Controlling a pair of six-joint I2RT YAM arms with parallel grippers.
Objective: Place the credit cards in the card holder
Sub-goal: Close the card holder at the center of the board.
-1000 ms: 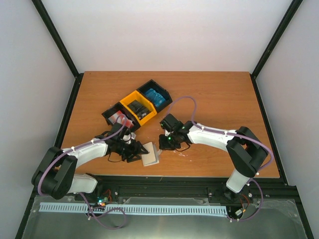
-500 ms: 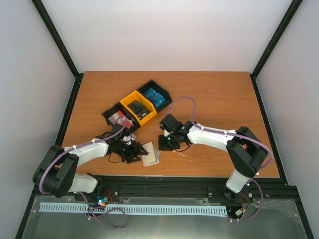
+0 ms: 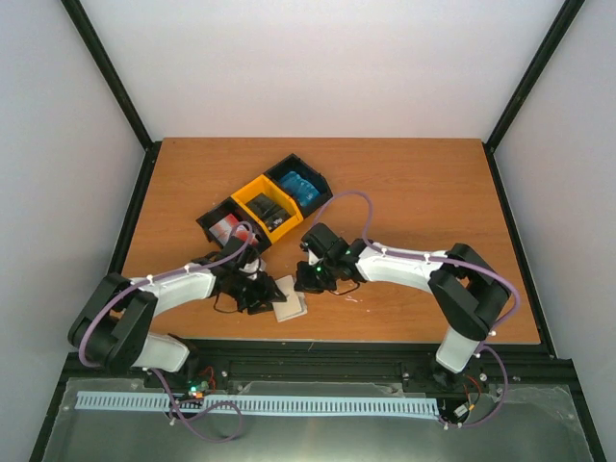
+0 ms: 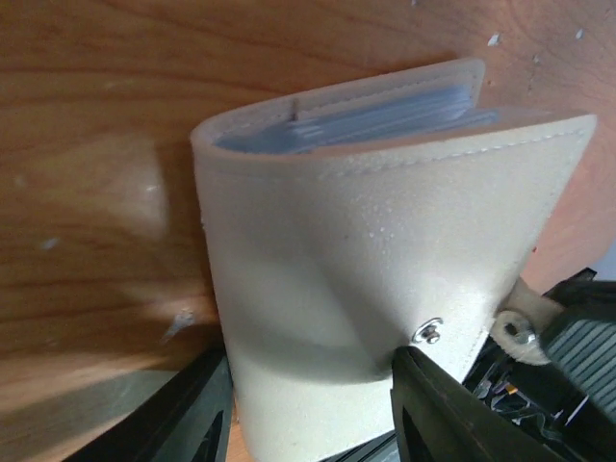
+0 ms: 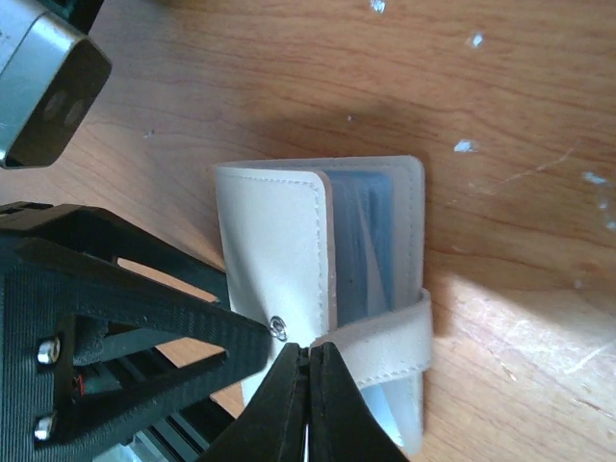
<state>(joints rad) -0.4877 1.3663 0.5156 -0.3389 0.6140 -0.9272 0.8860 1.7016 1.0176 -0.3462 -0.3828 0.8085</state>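
The beige card holder point(image 3: 290, 300) lies folded on the table near the front edge, pale blue pockets showing at its open side point(image 5: 366, 241). My left gripper point(image 3: 268, 294) straddles it; its fingers point(image 4: 433, 404) press the cover point(image 4: 366, 221) from both sides, one tip beside the snap stud. My right gripper point(image 5: 310, 351) is shut on the end of the snap tab point(image 5: 385, 346), which wraps round the holder's edge. The credit cards sit in the tray: red-and-white point(image 3: 231, 229), black point(image 3: 269, 207), blue point(image 3: 301, 188).
The black-and-yellow three-compartment tray point(image 3: 252, 192) stands just behind both grippers. The left gripper's black finger point(image 5: 144, 318) lies close against my right fingers. The table's front edge and black rail point(image 3: 308, 351) are just near of the holder.
My right gripper has moved left and nearer, onto the holder's tab. The left gripper has stayed in place with the holder between its fingers.
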